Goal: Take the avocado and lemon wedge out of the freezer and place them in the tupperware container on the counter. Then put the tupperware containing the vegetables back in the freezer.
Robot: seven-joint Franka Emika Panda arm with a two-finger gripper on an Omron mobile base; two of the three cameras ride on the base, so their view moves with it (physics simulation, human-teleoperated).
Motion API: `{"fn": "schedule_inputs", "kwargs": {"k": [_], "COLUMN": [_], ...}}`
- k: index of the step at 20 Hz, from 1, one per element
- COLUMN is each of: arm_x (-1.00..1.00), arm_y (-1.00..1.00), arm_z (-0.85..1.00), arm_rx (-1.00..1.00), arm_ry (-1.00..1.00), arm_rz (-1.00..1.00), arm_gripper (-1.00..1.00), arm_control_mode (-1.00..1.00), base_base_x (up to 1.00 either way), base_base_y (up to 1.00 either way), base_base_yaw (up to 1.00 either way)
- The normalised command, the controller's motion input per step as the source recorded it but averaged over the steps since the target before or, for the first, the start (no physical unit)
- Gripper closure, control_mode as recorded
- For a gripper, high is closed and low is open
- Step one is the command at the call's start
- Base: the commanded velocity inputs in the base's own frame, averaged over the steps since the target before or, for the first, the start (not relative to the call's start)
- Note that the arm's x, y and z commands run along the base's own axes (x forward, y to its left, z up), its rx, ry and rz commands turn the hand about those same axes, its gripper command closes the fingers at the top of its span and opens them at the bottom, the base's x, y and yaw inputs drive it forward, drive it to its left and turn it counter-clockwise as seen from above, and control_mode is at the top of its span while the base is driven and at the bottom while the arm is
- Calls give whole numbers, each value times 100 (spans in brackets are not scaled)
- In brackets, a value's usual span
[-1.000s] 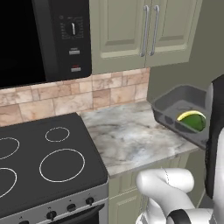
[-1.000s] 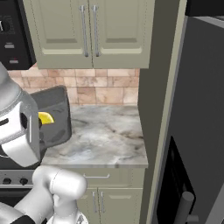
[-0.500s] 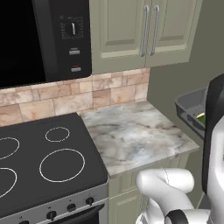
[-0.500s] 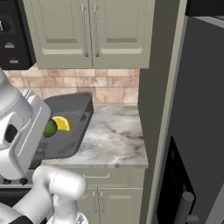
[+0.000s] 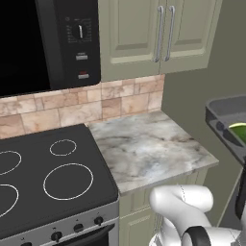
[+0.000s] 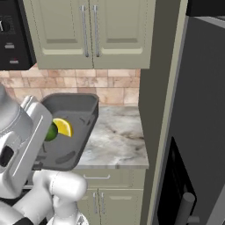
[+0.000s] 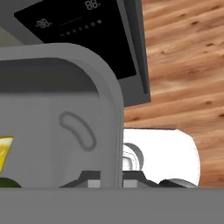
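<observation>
The dark-grey tupperware container (image 6: 72, 115) hangs in the air in front of the counter (image 6: 115, 139), short of its right end. Inside it lie the avocado (image 6: 51, 132) and the lemon wedge (image 6: 64, 127), side by side. From the left base view the tupperware container (image 5: 225, 117) shows at the right edge, with the green avocado (image 5: 239, 131) in it. My gripper (image 7: 111, 180) is shut on the tupperware container's side wall (image 7: 109, 113), one finger inside and one outside; the lemon wedge (image 7: 4, 148) and avocado (image 7: 6, 183) sit at the lower left. The freezer (image 6: 203, 132) stands to the right, its door handle (image 6: 185, 207) low.
A black stovetop (image 5: 48, 182) adjoins the counter (image 5: 149, 153) on the left, with a microwave (image 5: 43, 43) above. Olive cabinets (image 5: 158, 33) hang over the counter. A tall olive panel (image 6: 163, 88) separates counter and freezer. Wood floor (image 7: 183, 65) lies below the hand.
The tupperware container, held with both fruits in it, has been carried to the right, toward the freezer and toward me. The grip has stayed shut.
</observation>
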Motion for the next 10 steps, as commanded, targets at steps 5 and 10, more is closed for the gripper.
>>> {"fn": "schedule_inputs", "kwargs": {"k": [5,10], "arm_x": [6,1], "arm_y": [0,0], "arm_z": [-1,0], "arm_rx": [13,6], "arm_ry": [0,0], "arm_rz": [0,0], "arm_gripper": [100,100], "arm_control_mode": [-100,-100], "base_base_x": [0,0], "base_base_y": [0,0], "base_base_yaw": [0,0]}}
